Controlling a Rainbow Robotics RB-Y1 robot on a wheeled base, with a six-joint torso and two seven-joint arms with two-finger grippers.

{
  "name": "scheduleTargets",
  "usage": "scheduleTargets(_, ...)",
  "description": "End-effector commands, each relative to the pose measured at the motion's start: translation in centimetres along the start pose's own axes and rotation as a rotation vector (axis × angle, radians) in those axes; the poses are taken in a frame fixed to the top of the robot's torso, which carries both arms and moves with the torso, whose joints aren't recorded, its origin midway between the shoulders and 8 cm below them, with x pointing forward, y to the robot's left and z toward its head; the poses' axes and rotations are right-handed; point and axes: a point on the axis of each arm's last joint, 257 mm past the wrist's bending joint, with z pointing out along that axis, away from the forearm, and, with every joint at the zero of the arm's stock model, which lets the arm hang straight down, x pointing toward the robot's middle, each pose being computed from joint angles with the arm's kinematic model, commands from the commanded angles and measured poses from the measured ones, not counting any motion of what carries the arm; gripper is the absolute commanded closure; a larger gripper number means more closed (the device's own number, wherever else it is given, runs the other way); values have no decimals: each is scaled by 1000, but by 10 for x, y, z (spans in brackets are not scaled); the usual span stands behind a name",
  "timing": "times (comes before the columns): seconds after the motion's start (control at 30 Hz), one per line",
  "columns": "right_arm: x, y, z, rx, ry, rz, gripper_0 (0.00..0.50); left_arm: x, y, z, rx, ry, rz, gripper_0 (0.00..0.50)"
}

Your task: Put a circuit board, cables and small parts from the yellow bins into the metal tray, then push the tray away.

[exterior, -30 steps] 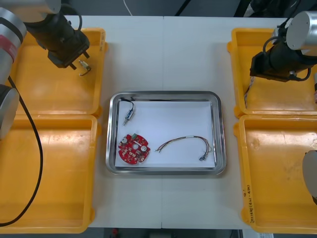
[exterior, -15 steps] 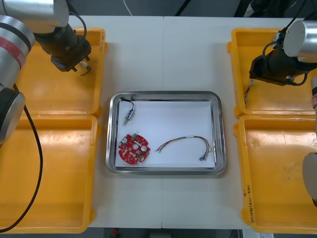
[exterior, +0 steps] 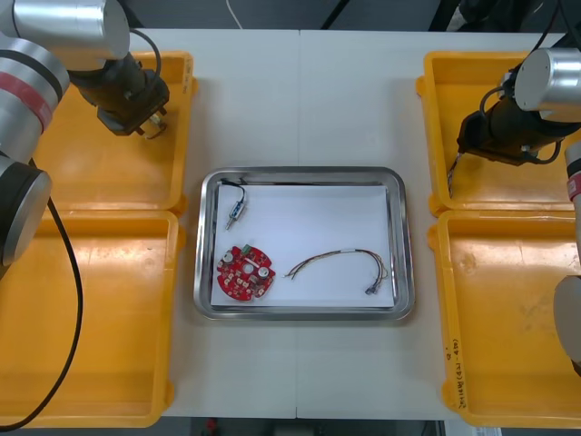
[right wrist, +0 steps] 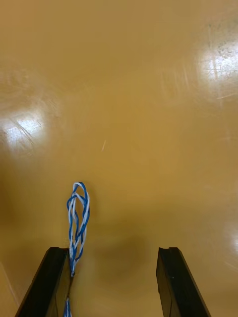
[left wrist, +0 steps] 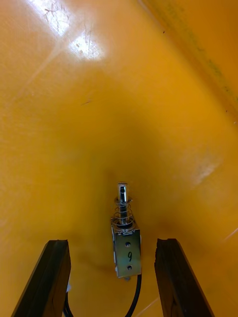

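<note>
Front view puts the shiny rectangular metal tray (exterior: 406, 245) mid-desk, a round red circuit board (exterior: 243, 272) in its near left corner. Left gripper (left wrist: 111, 242), in the far left yellow plastic bin (exterior: 82, 173), stands wide astride a small metal part (left wrist: 126, 247), poised to pinch it; right gripper (right wrist: 113, 249), equally wide over the far right bin (exterior: 508, 191), has a twisted blue-and-white cable (right wrist: 78, 213) beside one finger (right wrist: 44, 287)

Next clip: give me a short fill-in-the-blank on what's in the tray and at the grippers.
The round circuit board in the metal tray is ___.
The left gripper, fingers open, straddles a small ___ part.
Beside one finger of the right gripper is a twisted cable, blue and ___.
Missing: red; metal; white.
</note>
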Motion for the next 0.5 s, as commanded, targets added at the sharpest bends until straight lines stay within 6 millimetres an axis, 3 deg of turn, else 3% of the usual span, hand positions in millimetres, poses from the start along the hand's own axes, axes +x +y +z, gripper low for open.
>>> scheduleTargets(0.03,-40,23,-25,-27,-65,25,0,0,-33,-13,36,-34,112,0)
scheduleTargets(0.5,-48,25,-32,-25,-61,29,0,5,-25,-3,8,-39,140,0)
